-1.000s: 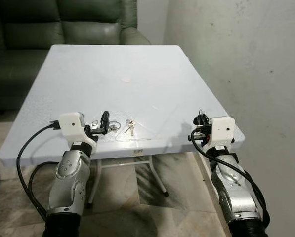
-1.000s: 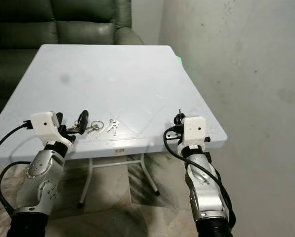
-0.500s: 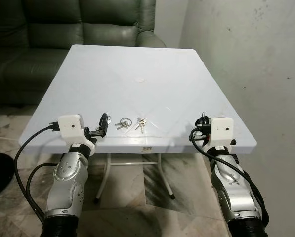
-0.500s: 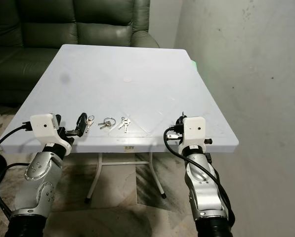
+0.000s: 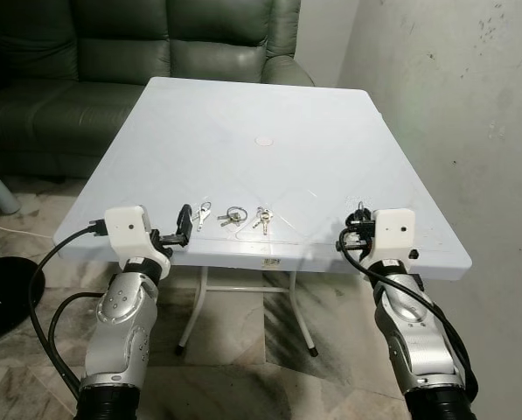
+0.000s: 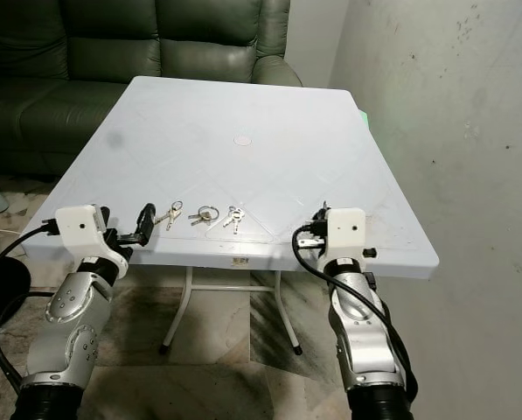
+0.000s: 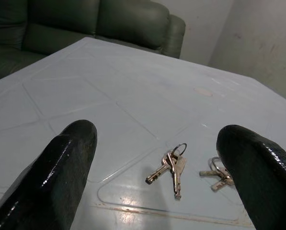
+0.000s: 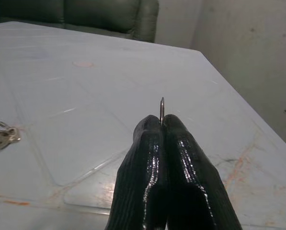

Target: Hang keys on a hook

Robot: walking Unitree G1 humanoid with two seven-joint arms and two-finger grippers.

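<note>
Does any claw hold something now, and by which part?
The right claw is shut on a thin metal hook, pinched at its lower end between the fingertips. The left claw is open and holds nothing.

Sofa (image 5: 138, 52) cut off by the top and left edges in the eye views. Dark round thing (image 5: 0, 293) on the floor at the left runs out of the picture; can't tell what it is. Both arms cut off at the bottom edge. Right gripper (image 8: 163, 125) pinches a thin metal sliver (image 8: 162, 110), mostly buried between the fingers (ring or hook, can't tell). In the left wrist view the right finger (image 7: 257, 167) hides part of the second key bunch (image 7: 218, 172). Key teeth too small to read. Table (image 5: 269, 105) legs visible under the top.
</note>
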